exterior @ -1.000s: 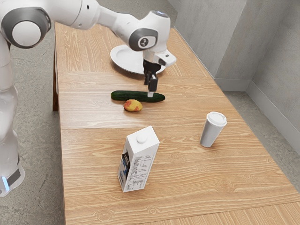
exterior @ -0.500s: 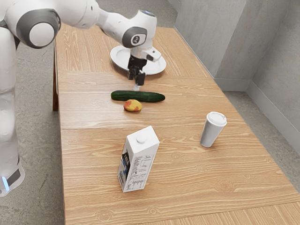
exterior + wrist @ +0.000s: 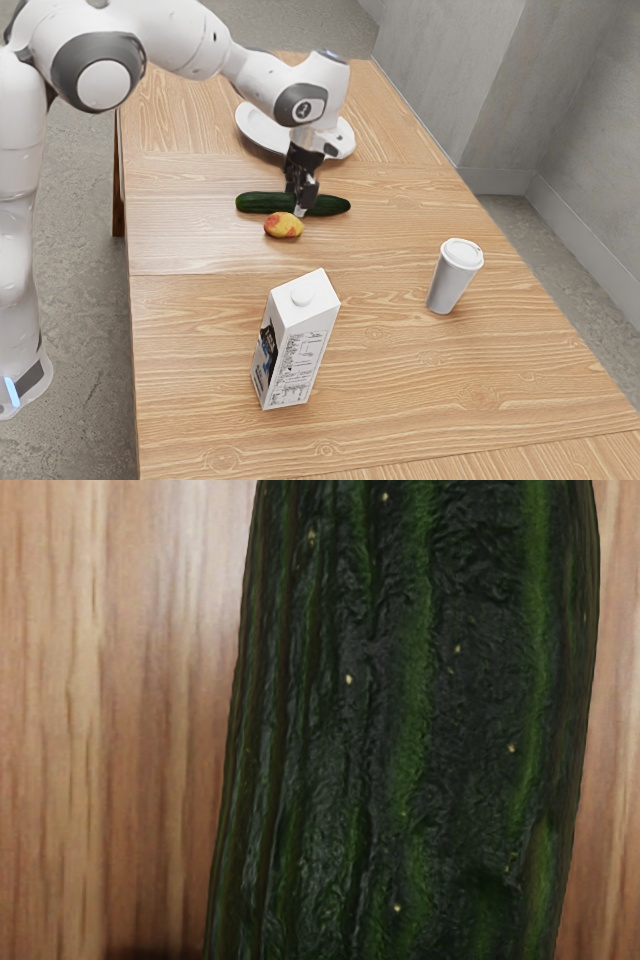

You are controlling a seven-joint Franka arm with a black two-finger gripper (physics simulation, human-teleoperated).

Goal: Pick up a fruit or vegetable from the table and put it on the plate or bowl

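Exterior view, nearest first: a white carton (image 3: 292,340) stands upright on the wooden table (image 3: 420,400), and a lidded paper cup (image 3: 454,276) stands well apart toward the exterior view's right. Both look like bystanders to the task. Farther back a small yellow-red fruit (image 3: 283,225) lies just beside the cucumber (image 3: 262,203), which rests flat on the table, lengthwise across the view.

The gripper (image 3: 303,205) points straight down at the cucumber's middle, probably so that a lift would keep the long body balanced. Whether it is clamped on the cucumber or merely around it cannot be told.

Beyond, the white plate (image 3: 258,128) sits near, partly behind the arm, a short carry away.

Seen from the wrist, the cucumber (image 3: 420,730) is dark green with lighter stripes, wrinkled skin and pale specks, against wood grain.
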